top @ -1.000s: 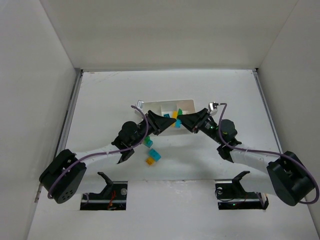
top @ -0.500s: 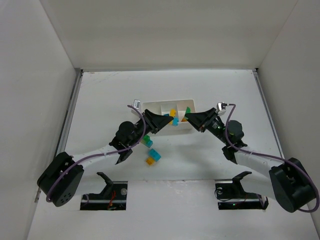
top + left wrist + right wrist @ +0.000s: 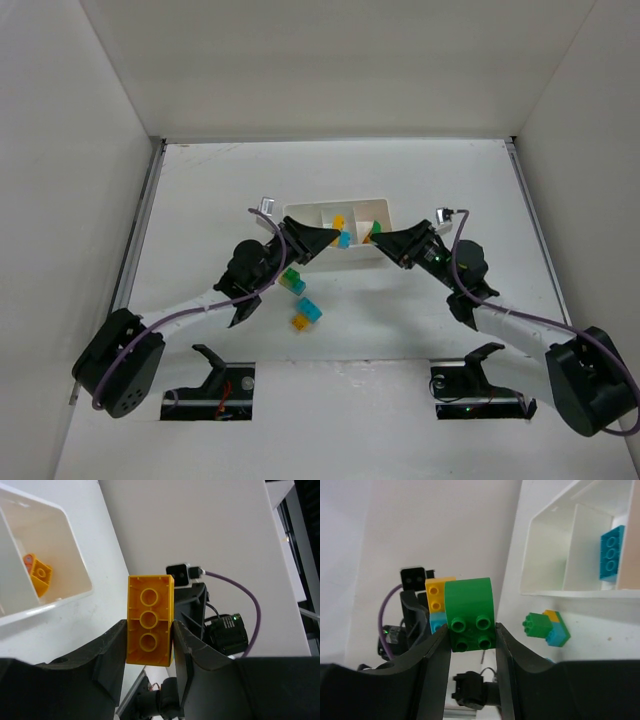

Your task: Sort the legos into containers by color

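Observation:
My left gripper [image 3: 322, 238] is shut on a yellow brick [image 3: 149, 627] that has a cyan brick [image 3: 436, 621] joined to it; the pair hangs over the white tray [image 3: 312, 214]. My right gripper [image 3: 383, 237] is shut on a green brick [image 3: 470, 614] and is held a short way right of the left one, the two loads apart. In the tray, one compartment holds an orange brick [image 3: 40, 574] and another a cyan brick [image 3: 611, 552]. A green, yellow and cyan stack [image 3: 547, 627] lies on the table in front of the tray.
A cyan and yellow pair of bricks [image 3: 307, 313] lies on the table nearer the arm bases. White walls enclose the table on the left, back and right. The right arm's wrist camera [image 3: 180, 575] faces my left gripper at close range.
The two grippers were together on one stack; they have drawn apart. The green brick has come away with the right gripper, and the yellow and cyan pair stays in the left.

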